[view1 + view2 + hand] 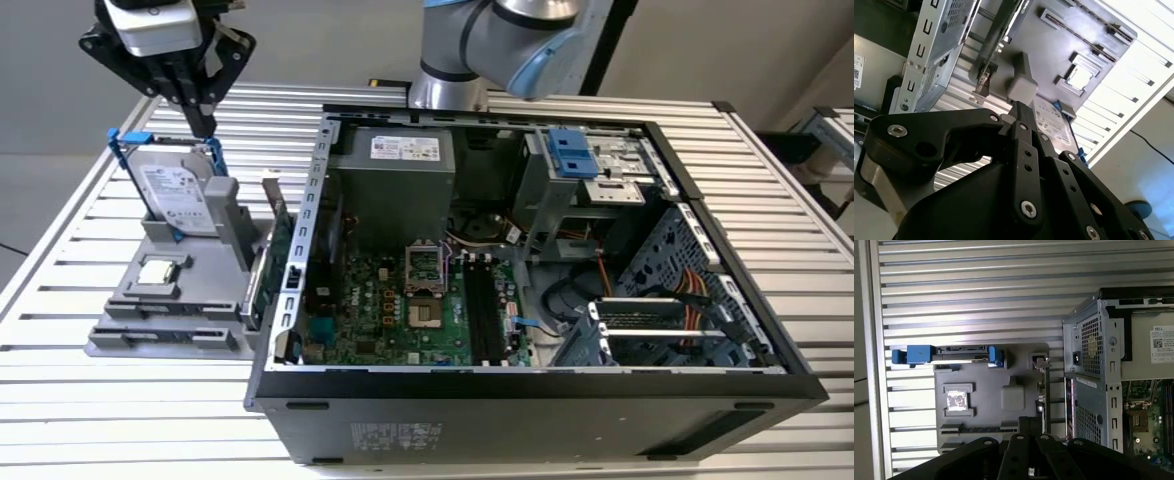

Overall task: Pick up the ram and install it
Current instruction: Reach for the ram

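Ram (pixel 974 429) probably handles light, stiff and fragile, best pinched mid-length across its faces; gripper (pixel 203 122) hangs closed, empty.

Exterior view: the gripper (pixel 200 118) has its upper body cut off by the top edge, as has the robot arm (pixel 497 40). The long slots (pixel 160 335) on the gray fixture (pixel 200 295) are too small to tell what lies in them. First wrist view: the gripper's black body covers part of the fixture and its slots, and the computer case (pixel 1094 355) runs off 2 edges. Second wrist view: the gripper hides most of the hard drive (pixel 1050 122) and 1 end of the fixture.
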Controlling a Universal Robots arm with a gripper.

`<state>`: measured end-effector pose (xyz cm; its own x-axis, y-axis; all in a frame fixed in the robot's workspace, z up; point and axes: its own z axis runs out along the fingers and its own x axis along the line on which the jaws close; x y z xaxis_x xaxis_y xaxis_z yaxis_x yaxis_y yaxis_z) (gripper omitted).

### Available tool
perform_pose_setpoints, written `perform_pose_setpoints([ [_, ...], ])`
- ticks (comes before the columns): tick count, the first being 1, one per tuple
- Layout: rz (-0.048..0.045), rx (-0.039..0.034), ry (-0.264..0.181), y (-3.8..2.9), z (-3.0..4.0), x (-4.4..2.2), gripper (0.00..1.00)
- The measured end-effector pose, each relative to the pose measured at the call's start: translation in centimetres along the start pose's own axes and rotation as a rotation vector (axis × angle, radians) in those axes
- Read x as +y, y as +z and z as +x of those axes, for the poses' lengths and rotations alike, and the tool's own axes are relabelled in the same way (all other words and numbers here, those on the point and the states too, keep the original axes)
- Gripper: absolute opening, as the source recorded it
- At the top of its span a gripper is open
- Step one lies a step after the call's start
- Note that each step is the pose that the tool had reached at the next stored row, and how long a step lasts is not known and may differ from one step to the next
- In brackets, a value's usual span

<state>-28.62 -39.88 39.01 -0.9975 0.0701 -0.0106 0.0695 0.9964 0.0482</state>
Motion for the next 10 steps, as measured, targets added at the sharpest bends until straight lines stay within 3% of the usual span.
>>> perform_pose_setpoints([
  [10,0.0,0.0003,-0.004,0.01,1.53,-0.11,0.0],
])
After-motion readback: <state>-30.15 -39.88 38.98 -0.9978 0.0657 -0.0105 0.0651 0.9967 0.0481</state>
